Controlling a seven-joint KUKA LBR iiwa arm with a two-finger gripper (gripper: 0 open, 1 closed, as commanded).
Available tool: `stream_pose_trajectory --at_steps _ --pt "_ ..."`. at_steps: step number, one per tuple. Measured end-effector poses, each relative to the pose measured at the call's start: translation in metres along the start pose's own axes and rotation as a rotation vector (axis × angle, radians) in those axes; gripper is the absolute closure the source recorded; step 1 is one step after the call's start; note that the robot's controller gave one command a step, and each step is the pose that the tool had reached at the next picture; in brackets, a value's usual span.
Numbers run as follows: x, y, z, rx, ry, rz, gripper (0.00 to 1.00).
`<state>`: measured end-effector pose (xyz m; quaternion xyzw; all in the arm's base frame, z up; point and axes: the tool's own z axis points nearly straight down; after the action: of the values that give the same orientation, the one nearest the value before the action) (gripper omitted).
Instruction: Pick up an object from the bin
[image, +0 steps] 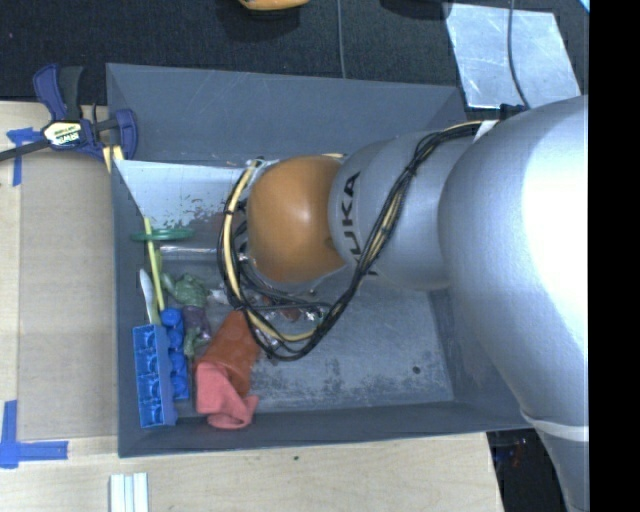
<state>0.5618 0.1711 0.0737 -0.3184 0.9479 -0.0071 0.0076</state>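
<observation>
Hanging low inside the grey metal bin (300, 110), the arm's wrist end sits under a rounded orange cover (290, 230) wrapped in looped black and yellow cables (262, 335). The gripper (287, 316) is tucked beneath that cover, so I cannot tell how far open it is or whether it has hold of anything.

The nearest thing is a crumpled pinkish-red cloth (228, 375). Its upper end lies just beside the cable loops, perhaps touching them. From there the cloth runs away from the wrist toward the bin's near wall, its long axis slanting slightly leftward, and its bunched end rests on the floor close to that wall.

Left of the cloth, just beside it, is a row of small blue round plastic pieces (173, 352). Beyond them a long blue plastic block strip (150, 378) lies against the left wall. Farther from the cloth, toward the far wall, are a mottled green lump (188, 292) and a thin yellow stick (155, 268) running alongside the left wall.

On this showing the cloth is the likeliest pick. The gripper would need to shift toward the near wall and a little left to centre over it. Closing across the cloth's slanted length, rather than along it, should gather more fabric.
</observation>
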Motion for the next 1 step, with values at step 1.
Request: stream_pose_trajectory --at_steps 1 --pt "0.0360 -0.0041 -0.0173 0.001 -0.002 -0.006 1.00"
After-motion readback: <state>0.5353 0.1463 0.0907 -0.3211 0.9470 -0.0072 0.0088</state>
